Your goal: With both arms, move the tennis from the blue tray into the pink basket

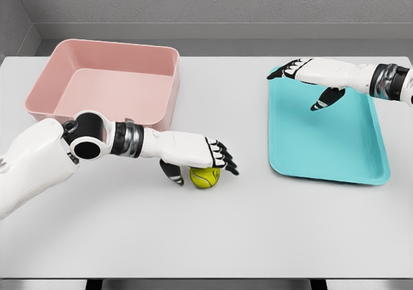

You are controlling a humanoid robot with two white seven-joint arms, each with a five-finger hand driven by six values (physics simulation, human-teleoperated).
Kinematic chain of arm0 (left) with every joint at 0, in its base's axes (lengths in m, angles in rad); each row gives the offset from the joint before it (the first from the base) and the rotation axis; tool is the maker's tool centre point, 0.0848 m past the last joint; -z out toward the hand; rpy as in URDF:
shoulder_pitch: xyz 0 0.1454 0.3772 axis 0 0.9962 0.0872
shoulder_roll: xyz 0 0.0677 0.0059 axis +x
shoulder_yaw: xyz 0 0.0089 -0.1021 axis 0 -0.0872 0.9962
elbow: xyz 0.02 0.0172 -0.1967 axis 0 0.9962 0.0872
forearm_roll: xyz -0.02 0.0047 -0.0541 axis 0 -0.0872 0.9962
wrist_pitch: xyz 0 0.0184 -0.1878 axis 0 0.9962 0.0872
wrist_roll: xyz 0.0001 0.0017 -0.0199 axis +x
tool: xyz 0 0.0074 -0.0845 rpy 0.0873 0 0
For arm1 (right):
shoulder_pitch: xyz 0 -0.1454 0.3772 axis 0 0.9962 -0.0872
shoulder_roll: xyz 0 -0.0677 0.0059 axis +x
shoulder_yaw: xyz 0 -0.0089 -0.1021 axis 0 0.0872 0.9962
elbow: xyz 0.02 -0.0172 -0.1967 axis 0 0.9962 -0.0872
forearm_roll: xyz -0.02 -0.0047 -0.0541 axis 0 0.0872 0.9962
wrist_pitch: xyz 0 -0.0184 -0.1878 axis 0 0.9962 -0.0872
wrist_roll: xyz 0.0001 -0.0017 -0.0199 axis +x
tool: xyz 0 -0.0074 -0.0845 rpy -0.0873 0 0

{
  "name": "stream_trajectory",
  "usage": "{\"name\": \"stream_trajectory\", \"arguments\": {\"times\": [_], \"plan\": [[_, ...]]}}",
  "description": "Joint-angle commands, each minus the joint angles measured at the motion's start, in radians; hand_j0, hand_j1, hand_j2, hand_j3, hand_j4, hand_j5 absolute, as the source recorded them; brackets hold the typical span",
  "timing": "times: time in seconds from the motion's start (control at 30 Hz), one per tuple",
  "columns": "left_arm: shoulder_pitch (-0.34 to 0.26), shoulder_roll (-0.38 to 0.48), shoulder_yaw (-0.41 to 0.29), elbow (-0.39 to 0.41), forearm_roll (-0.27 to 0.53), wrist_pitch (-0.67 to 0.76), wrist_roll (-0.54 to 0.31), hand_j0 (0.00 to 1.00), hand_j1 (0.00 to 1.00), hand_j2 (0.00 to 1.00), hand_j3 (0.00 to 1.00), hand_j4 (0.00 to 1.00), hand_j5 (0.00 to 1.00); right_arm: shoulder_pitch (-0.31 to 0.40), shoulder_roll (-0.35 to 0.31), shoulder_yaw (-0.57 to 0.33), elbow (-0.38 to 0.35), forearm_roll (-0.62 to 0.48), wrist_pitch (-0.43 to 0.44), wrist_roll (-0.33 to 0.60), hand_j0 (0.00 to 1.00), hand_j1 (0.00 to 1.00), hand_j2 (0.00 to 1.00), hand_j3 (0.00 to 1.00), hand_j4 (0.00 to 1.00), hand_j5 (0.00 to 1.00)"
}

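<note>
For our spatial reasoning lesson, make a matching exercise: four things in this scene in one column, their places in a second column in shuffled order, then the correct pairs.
Things:
1. yellow-green tennis ball
2. pink plastic basket
3. blue flat tray
4. right hand

Places:
A. table's right side
B. table's far left
C. above the tray's far edge
D. on the table under the left hand

Pairs: 1-D, 2-B, 3-A, 4-C

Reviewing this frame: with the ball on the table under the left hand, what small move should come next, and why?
Probably close the left hand around the tennis ball before lifting. The ball sits on the white table between the pink basket and the blue tray, with the fingers draped over its top but seemingly not yet wrapped. The right hand hovers open over the tray.
</note>
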Motion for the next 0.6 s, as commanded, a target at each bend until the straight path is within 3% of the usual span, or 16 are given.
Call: {"name": "stream_trajectory", "arguments": {"times": [0.0, 0.37, 0.43, 0.57], "plan": [[0.0, -0.001, 0.001, 0.002, -0.007, 0.002, 0.0, 1.0, 1.0, 1.0, 1.0, 1.0, 1.0, 0.0, 0.0, -0.001, 0.0, -0.006, 0.002, -0.001, 1.0, 1.0, 1.0, 1.0, 1.0, 1.0], [0.008, -0.003, 0.002, 0.005, -0.027, 0.002, 0.0, 0.99, 0.99, 0.99, 0.99, 0.99, 0.99, 0.0, 0.0, -0.001, 0.0, -0.006, 0.002, -0.001, 1.0, 1.0, 1.0, 1.0, 1.0, 1.0], [0.008, -0.003, 0.001, 0.005, -0.027, 0.001, 0.0, 0.82, 0.82, 0.82, 0.82, 0.82, 0.82, 0.0, -0.002, -0.001, 0.0, -0.006, 0.002, -0.001, 1.0, 1.0, 1.0, 1.0, 1.0, 1.0], [0.012, -0.003, 0.001, 0.005, -0.027, -0.002, 0.0, 0.64, 0.64, 0.64, 0.64, 0.64, 0.64, 0.0, -0.002, -0.001, 0.0, -0.006, 0.002, 0.001, 1.0, 1.0, 1.0, 1.0, 1.0, 1.0]]}}
